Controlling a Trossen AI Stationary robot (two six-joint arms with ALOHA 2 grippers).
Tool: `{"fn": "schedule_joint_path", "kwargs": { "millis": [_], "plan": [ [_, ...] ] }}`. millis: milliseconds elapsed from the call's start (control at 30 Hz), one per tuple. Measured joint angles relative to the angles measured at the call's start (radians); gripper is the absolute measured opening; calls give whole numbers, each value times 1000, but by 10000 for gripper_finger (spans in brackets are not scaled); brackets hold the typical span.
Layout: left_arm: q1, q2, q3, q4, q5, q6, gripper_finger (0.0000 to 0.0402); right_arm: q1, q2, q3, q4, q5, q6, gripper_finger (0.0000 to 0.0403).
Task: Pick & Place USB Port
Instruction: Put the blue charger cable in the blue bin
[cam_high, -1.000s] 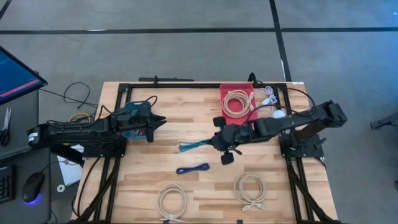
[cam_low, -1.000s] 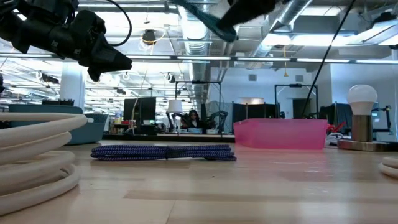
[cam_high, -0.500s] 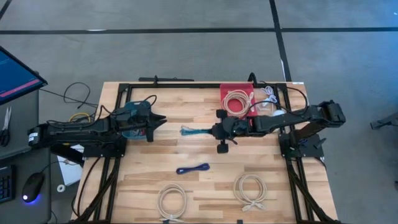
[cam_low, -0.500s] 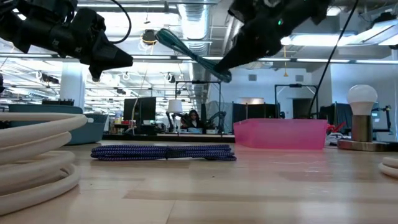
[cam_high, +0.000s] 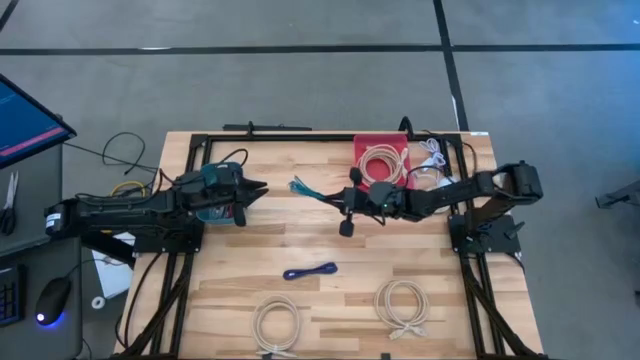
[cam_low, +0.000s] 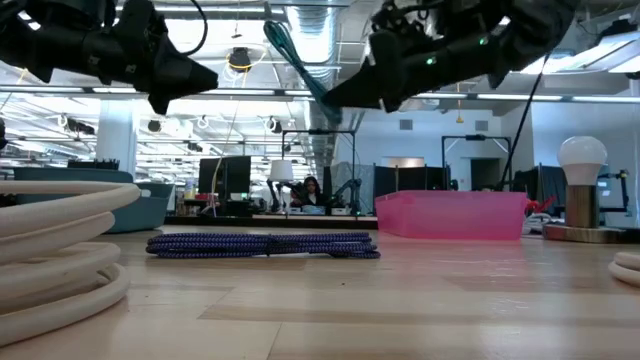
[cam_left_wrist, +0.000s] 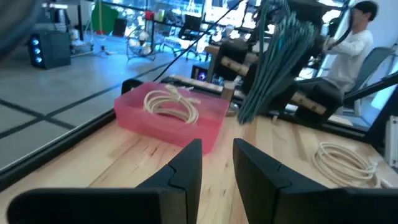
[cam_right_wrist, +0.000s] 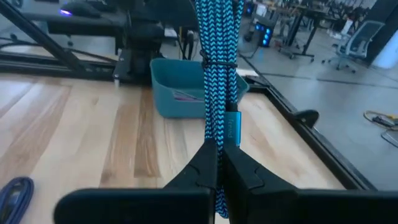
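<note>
The right claw, clamped on the teal braided cable bundle, held it pointing lengthwise toward the teal bin under the half-parted left claw.

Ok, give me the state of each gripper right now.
Left gripper: open, empty, above the table.
Right gripper: shut on the teal braided cable, held in the air.
</note>
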Motion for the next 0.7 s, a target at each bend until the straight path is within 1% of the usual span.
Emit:
{"fn": "schedule_joint_path", "kwargs": {
  "millis": [133, 200, 300, 467, 700],
  "plan": [
    [0, 0, 0, 31, 30, 3, 90, 0, 88, 7, 108, -1, 25, 0],
    [0, 0, 0, 41, 48, 3, 91, -5, 136, 40, 143, -1, 35, 0],
    [0, 0, 0, 47, 66, 3, 101, -5, 194, 103, 149, 0, 35, 0],
    [0, 0, 0, 47, 107, 3, 136, -7, 278, 221, 147, -2, 35, 0],
    [-1, 0, 0, 65, 152, -5, 169, -14, 368, 359, 95, -21, 37, 0]
  ]
}}
